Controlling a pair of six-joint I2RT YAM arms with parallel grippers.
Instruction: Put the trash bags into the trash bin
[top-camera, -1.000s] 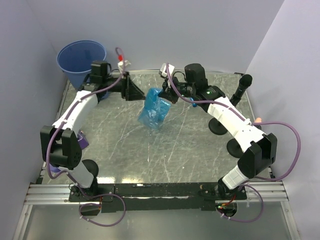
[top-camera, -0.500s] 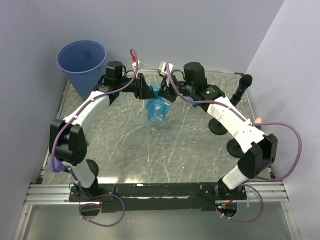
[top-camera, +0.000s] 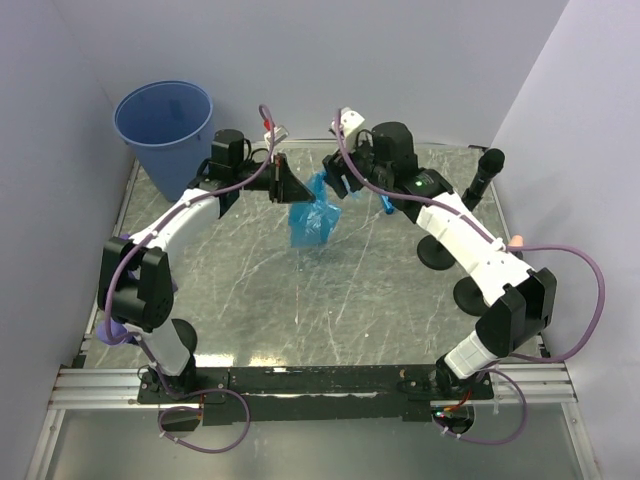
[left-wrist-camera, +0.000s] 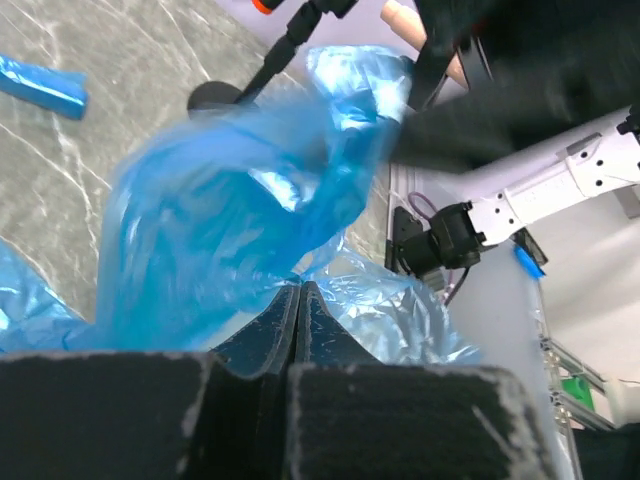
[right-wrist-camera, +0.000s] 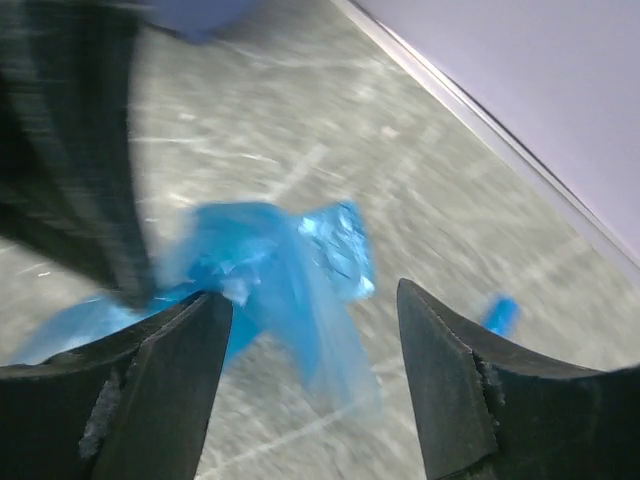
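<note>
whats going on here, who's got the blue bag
The left end effector is shut on a crumpled blue trash bag, which hangs from it over the far middle of the table. The right end effector faces the bag with its fingers apart, not gripping it. The trash bin stands at the far left corner, and the bag is not in it yet.

A robotics lab test cell. A marble-patterned table is boxed in by plain pale walls behind and beside it. An aluminium rail along its near edge carries the left arm and right arm, with purple cables looping off them.
</note>
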